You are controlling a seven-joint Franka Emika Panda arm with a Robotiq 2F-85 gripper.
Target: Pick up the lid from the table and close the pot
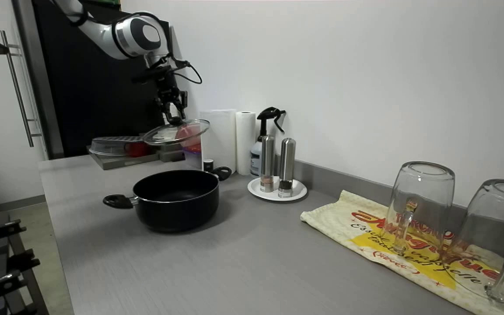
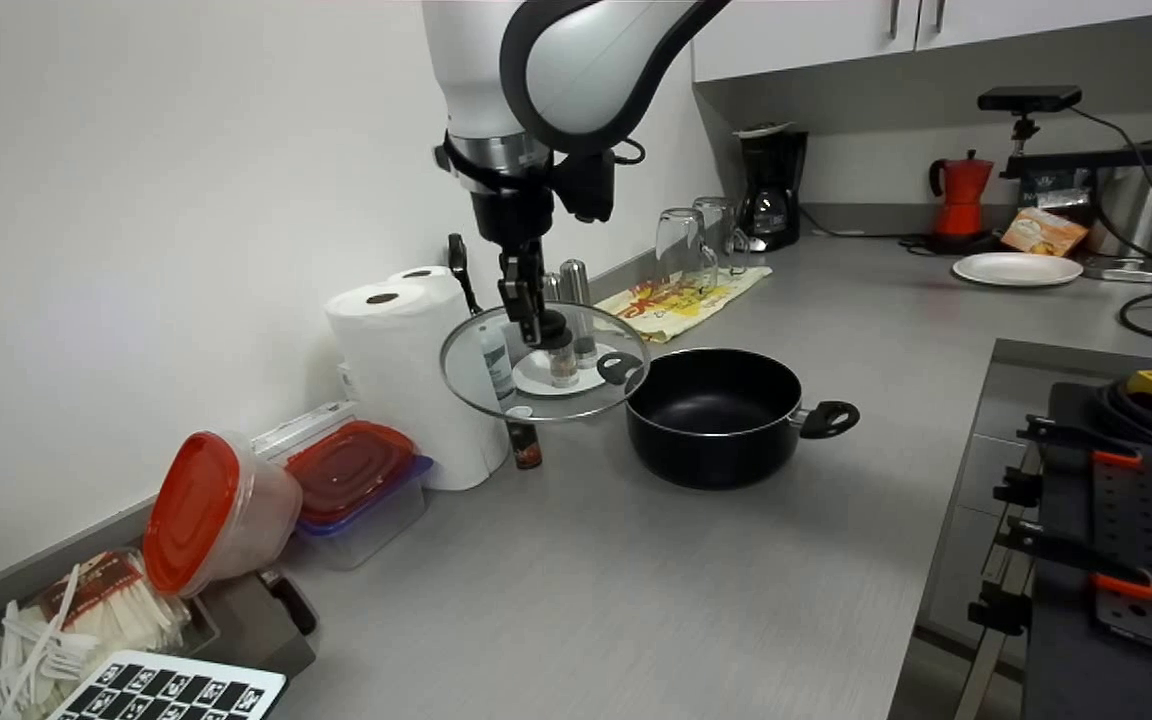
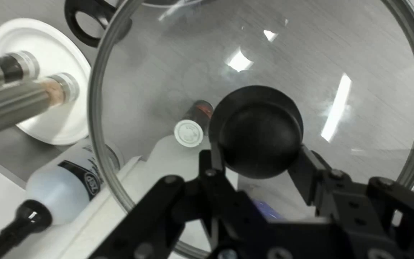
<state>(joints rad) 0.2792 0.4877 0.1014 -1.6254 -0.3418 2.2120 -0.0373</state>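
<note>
The lid [image 1: 177,132], a clear glass disc with a pale metal rim, hangs above the table [image 1: 252,271] and is slightly tilted. It also shows in an exterior view [image 2: 544,385] and in the wrist view [image 3: 336,64]. My gripper [image 3: 259,162] is shut on the lid's black knob [image 3: 261,136], one finger on each side; the gripper also shows in both exterior views [image 1: 175,117] [image 2: 534,330]. The black pot [image 1: 177,210] stands uncovered on the table, also seen in an exterior view [image 2: 716,445]. The lid is beside and above it. The wrist view shows its handle [image 3: 79,30].
A white plate [image 1: 295,192] with two metal grinders, a spray bottle [image 1: 255,157], paper rolls [image 2: 416,370] and a small spice jar [image 2: 524,445] stand along the wall near the pot. Plastic containers [image 2: 356,490] are nearby. Upturned glasses [image 1: 422,205] stand on a patterned cloth [image 1: 357,218].
</note>
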